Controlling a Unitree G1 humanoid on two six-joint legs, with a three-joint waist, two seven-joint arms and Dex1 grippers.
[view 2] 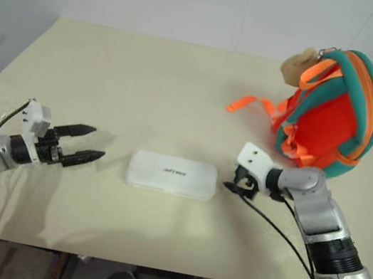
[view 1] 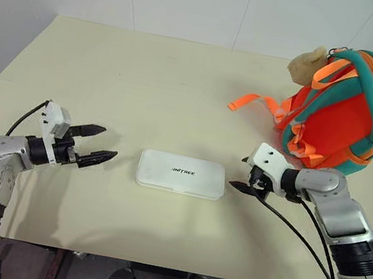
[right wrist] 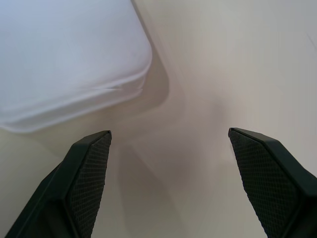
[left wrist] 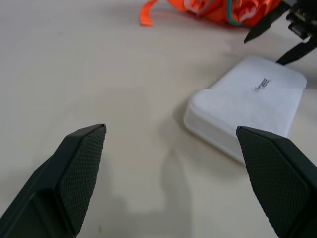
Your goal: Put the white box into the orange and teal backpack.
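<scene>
We're seeing the white box (view 1: 181, 174) lying flat on the beige table (view 1: 146, 82), lid up w/ small dark lettering, roughly mid-table toward the robot's edge. Using the box as our ref: the left gripper (view 1: 99, 144) is hovering off the box's left short end, a clear gap btwn them, fingers spread wide, nothing btwn them, tips pointing at the box. In the left wrist view we're looking along both black fingers (left wrist: 79, 168) at the box's rounded corner ahead, not touching.

The right gripper (view 1: 245, 175) is sitting just beside the box's right short end, close but apart, jaws also wide open & empty. In the right wrist view the box corner (right wrist: 74, 59) is lying just past one finger (right wrist: 86, 178), bare tabletop btwn the pads.

The orange and teal backpack (view 1: 343, 113) is standing upright behind & to the right of the box, well apart from it, near the table's far right corner. A tan plush animal (view 1: 306, 65) is sitting at its top on the side facing the box; an orange strap (view 1: 250, 104) is trailing on the table toward the box side. Can't tell if the pack's zip is open.
</scene>
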